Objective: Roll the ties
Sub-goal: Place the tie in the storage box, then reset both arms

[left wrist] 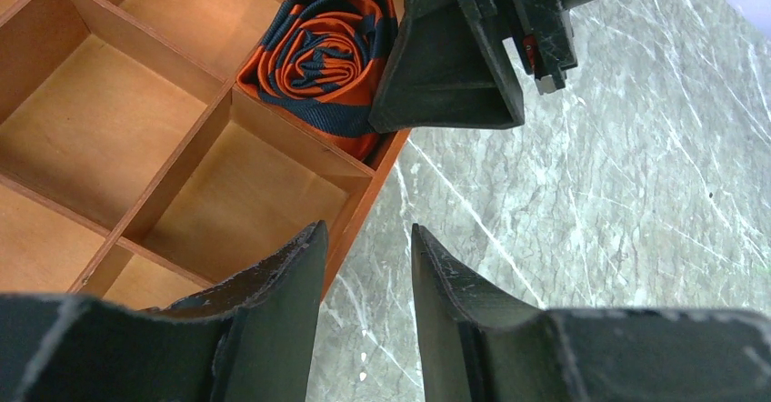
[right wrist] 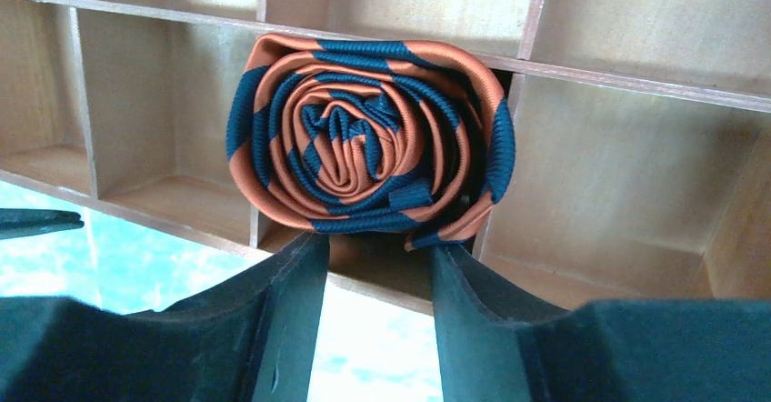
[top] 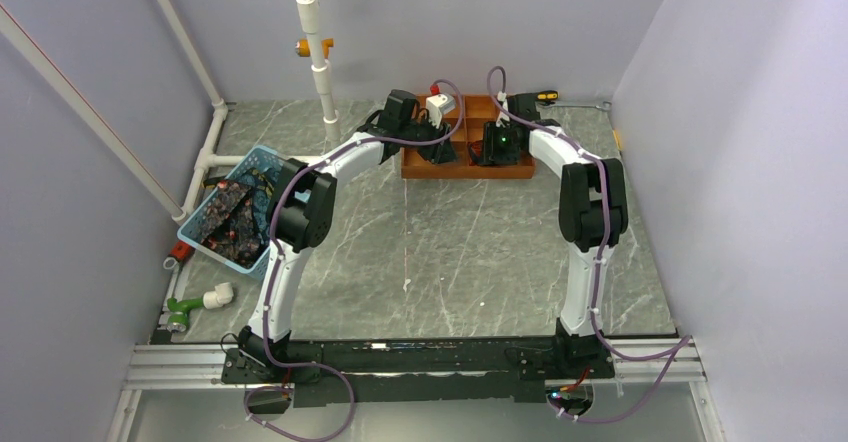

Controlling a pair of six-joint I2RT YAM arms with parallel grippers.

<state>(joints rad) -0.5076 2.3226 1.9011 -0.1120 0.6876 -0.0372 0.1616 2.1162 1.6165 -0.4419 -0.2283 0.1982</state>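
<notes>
A tie (right wrist: 368, 134), striped orange and dark blue-black, sits rolled into a tight spiral in a near-edge compartment of the orange-brown gridded tray (top: 465, 173). My right gripper (right wrist: 377, 246) is open just in front of the roll, fingertips at its lower edge, with nothing between them. In the left wrist view the same rolled tie (left wrist: 323, 52) lies beyond my open, empty left gripper (left wrist: 368, 238), which hovers over the tray's near edge. Both grippers meet at the tray, left (top: 440, 148) and right (top: 497, 148). More dark patterned ties (top: 228, 224) lie unrolled in a basket.
The blue basket (top: 258, 154) stands at the table's left edge beside my left arm. White pipes (top: 315, 42) rise at the back left, and a green fitting (top: 180, 309) lies at the front left. A yellow-handled tool (top: 545, 95) lies behind the tray.
</notes>
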